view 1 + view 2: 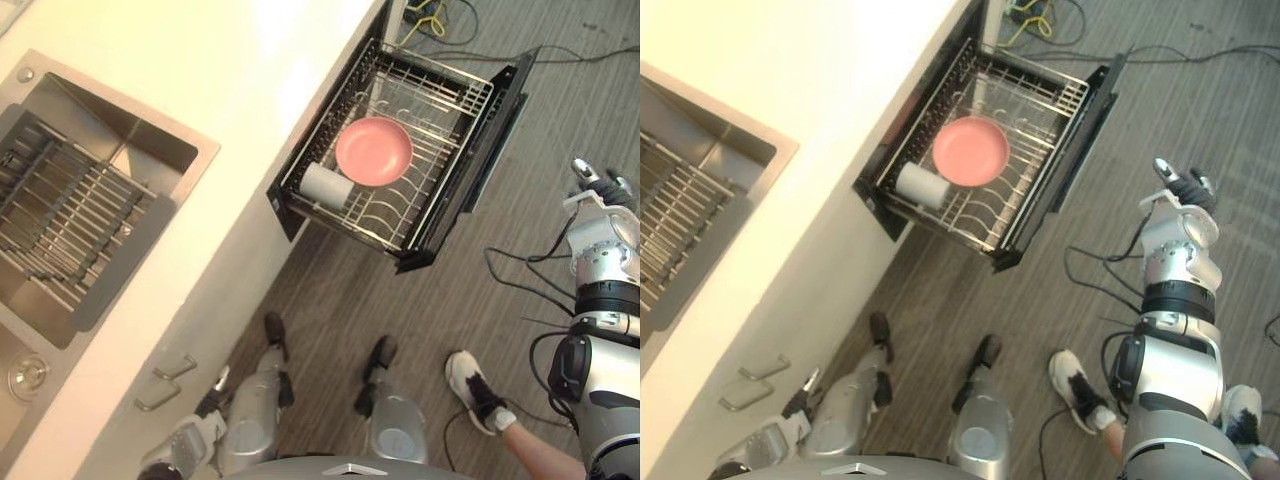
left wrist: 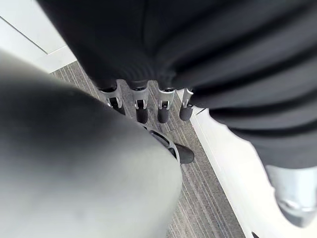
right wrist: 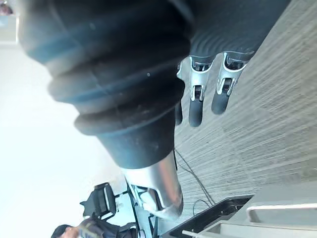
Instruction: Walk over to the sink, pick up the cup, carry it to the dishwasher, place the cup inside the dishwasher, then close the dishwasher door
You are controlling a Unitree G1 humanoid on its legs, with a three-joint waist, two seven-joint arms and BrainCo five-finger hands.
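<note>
Both hands are empty with fingers straight, the left hand [image 2: 141, 111] low and well short of the open dishwasher [image 1: 490, 150], the right hand [image 1: 1180, 190] raised out past its door. In the dishwasher's rack [image 1: 400, 215] the white cup [image 1: 327, 185] lies on its side in the near, counter-side corner, just beside a pink dish [image 1: 373, 150]. It looks light, rigid, smooth and breakable, best grasped round its barrel. Left of the dishwasher, the sink [image 1: 150, 130] holds a grey drainer [image 1: 70, 215].
</note>
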